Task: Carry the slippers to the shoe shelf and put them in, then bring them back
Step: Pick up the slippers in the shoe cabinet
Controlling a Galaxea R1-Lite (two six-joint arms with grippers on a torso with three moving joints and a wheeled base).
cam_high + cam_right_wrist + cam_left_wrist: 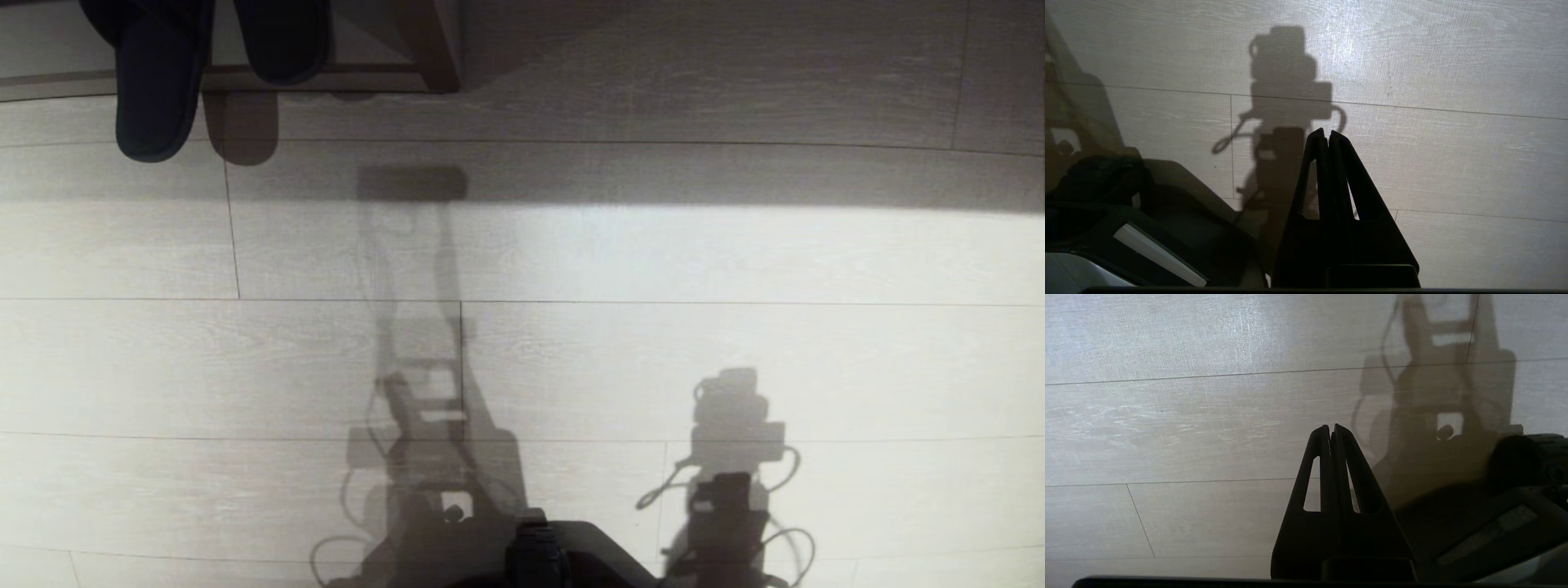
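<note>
Two claws: both pressed together and holding nothing, each hanging over bare floor.
Left claw (1332,428): black tapered fingers meet tip to tip in a narrow wedge; each finger has a long slot cut through it, and pale floor shows through the slots.
Left arm pose: the claw points out over the boards without touching them; part of the robot's dark base (1527,465) lies beside it.
Right claw (1327,132): the same black slotted wedge, tips closed against each other, nothing between them.
Right arm pose: poised above the floor, with the dark base (1106,183) and a pale strip on it close alongside.
Floor (735,261): wide pale planks with a fine wood grain and thin dark seams; a bright band of light crosses the middle, and the far strip lies in shade.
Shadows: two grey outlines of the robot's arms, cables and camera blocks fall on the lit planks ahead of the base (563,555).
Slippers (159,82): a dark fabric pair with rounded heels, at the far left of the head view, well apart from both claws; heels point toward the robot, and the left one reaches farther out over the floor than the other.
Shoe shelf (437,49): dark brown edge board with a low pale base strip; the slippers' toes lie on it.
</note>
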